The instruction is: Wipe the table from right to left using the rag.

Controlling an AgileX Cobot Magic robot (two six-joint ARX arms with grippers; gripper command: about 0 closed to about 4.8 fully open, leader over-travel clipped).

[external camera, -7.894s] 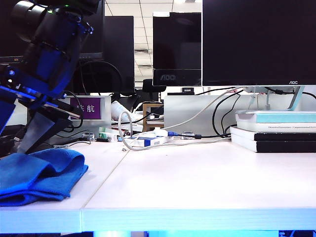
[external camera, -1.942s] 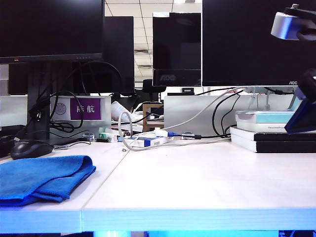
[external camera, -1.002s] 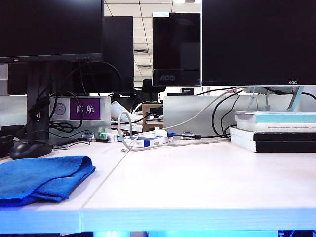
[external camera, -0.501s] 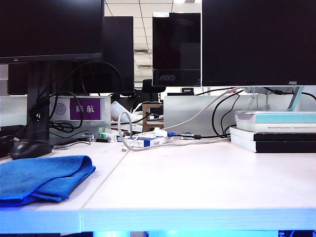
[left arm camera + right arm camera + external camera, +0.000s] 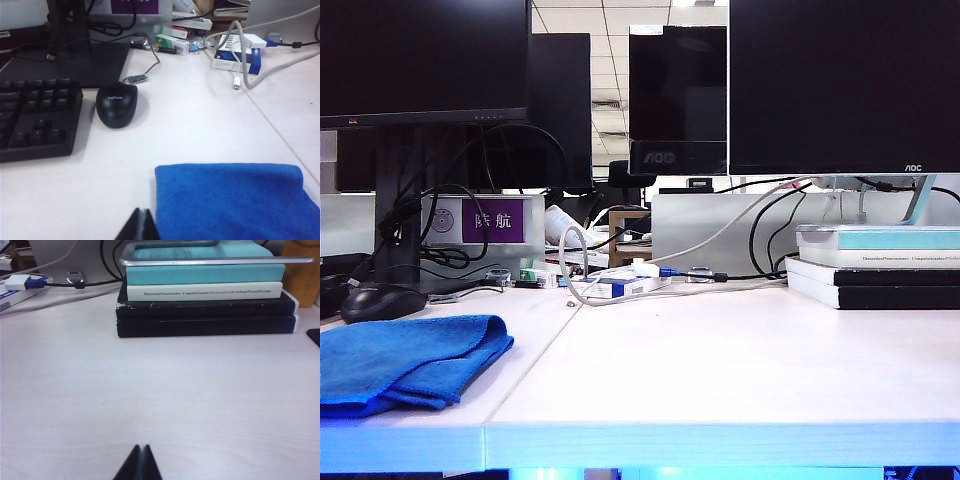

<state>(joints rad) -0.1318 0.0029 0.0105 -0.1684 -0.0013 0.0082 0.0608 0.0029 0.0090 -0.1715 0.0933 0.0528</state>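
Rag (image 5: pixel 405 362) lies flat on the table (image 5: pixel 720 370), on the left panel, at the front left corner in the exterior view. Folded in thick layers; rounded fold faces the seam between the two panels, stopping just short of it. Long axis runs left-right across the table, roughly along the front edge. Nothing on top of it, no gripper touching it.

Mouse (image 5: pixel 382 301) sits just behind the rag, close but apart. In the left wrist view a keyboard (image 5: pixel 35 117) lies beside the mouse, with a monitor base behind them.

Left gripper (image 5: pixel 140 227): only the dark tips show, pressed together, nothing between them. It hangs over bare table just beside the rag's near corner (image 5: pixel 230 202).

Right gripper (image 5: pixel 139 465): tips also meet in a closed point, empty, over bare table on the right panel. Stack of books (image 5: pixel 205 300) stands well ahead of it, a monitor foot resting on the top teal one.

Neither arm appears in the exterior view.
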